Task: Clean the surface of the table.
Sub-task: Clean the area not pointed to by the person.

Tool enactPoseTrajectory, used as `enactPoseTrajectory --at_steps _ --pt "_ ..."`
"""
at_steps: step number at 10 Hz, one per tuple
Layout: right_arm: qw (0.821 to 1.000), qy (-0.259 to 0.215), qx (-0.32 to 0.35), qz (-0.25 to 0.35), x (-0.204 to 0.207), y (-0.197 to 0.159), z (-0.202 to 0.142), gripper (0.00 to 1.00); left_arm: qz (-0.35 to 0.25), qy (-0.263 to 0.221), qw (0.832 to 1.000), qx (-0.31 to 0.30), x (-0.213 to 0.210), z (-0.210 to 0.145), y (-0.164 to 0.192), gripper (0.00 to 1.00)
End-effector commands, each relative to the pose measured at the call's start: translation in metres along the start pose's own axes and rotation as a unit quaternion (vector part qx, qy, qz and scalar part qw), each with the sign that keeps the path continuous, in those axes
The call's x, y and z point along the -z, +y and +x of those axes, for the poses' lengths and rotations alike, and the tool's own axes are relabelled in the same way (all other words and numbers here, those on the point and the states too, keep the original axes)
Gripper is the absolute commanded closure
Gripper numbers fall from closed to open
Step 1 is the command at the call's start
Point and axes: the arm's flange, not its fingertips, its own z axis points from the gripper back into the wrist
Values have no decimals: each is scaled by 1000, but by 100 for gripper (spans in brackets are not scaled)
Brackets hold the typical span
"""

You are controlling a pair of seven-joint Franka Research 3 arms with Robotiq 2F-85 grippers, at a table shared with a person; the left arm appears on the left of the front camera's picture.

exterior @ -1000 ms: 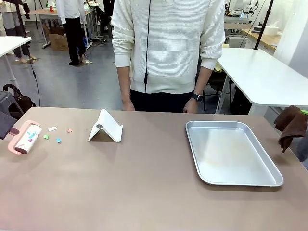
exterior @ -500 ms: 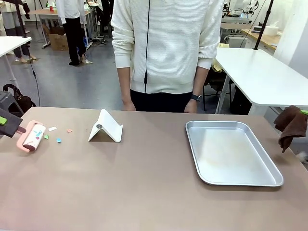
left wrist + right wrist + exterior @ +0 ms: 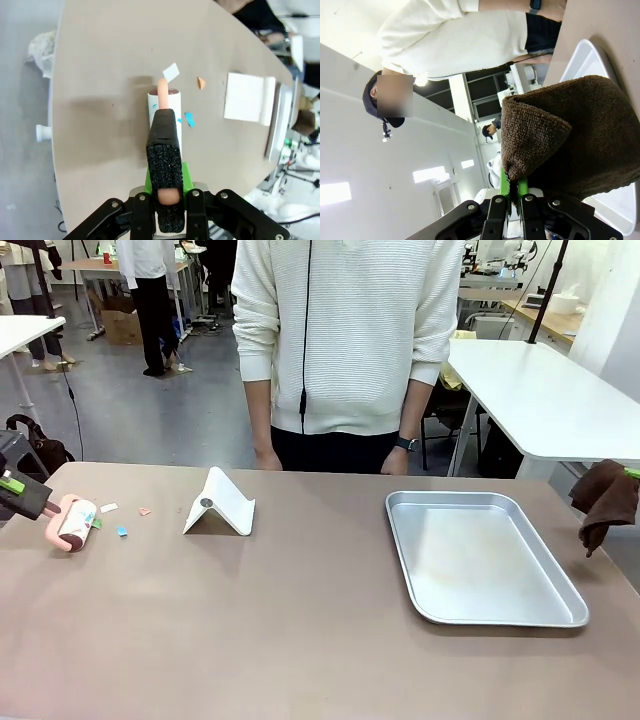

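- The left jaws sit at the frame's edge in the front view, far left of the tray (image 3: 487, 558). They are partly cut off there, and their stance is hard to make out.
- The left wrist view settles it. The left jaws are pressed together on the pink handle of the lint roller (image 3: 172, 106), whose white roll rests on the worktop (image 3: 300, 640).
- Coloured specks cling to the roll, too small to tell apart.
- On the roll's tray side lie a white scrap (image 3: 108, 507), an orange scrap (image 3: 145, 511) and a blue scrap (image 3: 122, 531). A green bit touches the roll.
- A white stand (image 3: 220, 505) sits between these scraps and the tray.
- Right of the tray, a brown cloth (image 3: 605, 502) hangs at the frame's edge, and the right jaws above it are cut off.
- The right wrist view shows the right jaws pinching the cloth's edge between green pads (image 3: 503, 181). The cloth hides much of the tray.
- The taupe worktop lies under the tray and runs well beyond it to the left.
- A person (image 3: 350, 340) stands beyond the tray's far side, cut off at the shoulders.
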Motion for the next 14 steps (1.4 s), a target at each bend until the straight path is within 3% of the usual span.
enactPoseTrajectory --at_steps 1,14 --pt "1000 8 -3 -1 -1 5 -4 93 40 -3 999 -29 12 -6 -10 78" --pt "1000 8 -3 -1 -1 5 -4 93 24 22 999 13 53 -43 -105 78"
